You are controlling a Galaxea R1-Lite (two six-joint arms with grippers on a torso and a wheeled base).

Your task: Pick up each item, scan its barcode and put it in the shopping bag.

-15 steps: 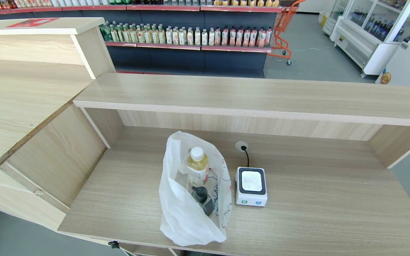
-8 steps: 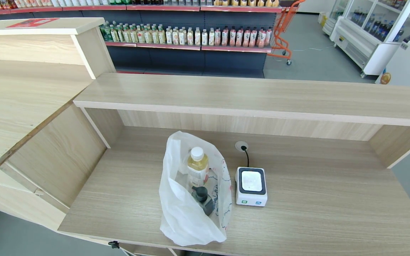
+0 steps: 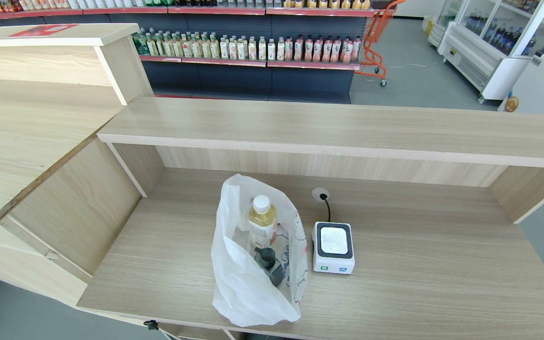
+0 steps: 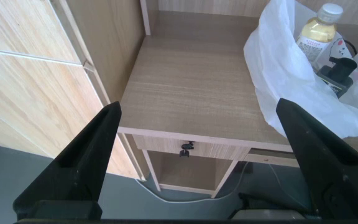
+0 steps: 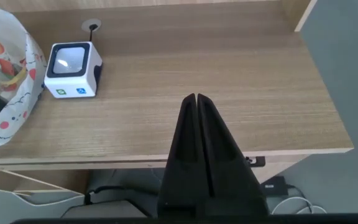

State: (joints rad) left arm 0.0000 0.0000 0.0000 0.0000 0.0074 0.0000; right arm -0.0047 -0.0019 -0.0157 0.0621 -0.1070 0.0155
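Viewing the head frame, I locate the bag at lower centre, standing open on the bench.

1. Bag contents. A bottle stands upright inside, toward the upper end of the bag's mouth. It has a white cap and pale yellow liquid. Below it in the frame, lower in the bag, lies a dark item; I cannot tell what it is.

2. Scanner. The scanner sits on the bench just right of the bag, close enough that I cannot tell whether they touch. It is a white box with a dark-framed window facing up. A black cable runs from its upper edge to a round port in the bench top.

3. Left gripper. Its jaws are spread wide, with nothing between them. It hangs at the bench's near edge, apart from the bag.

4. Right gripper. Its jaws are pressed together with nothing held. It sits at the near edge of the bench, well apart from the scanner.

5. Surroundings. A raised ledge crosses mid-frame behind the bench. Store shelves stocked with bottles fill the top of the frame, with an orange cart to their right.
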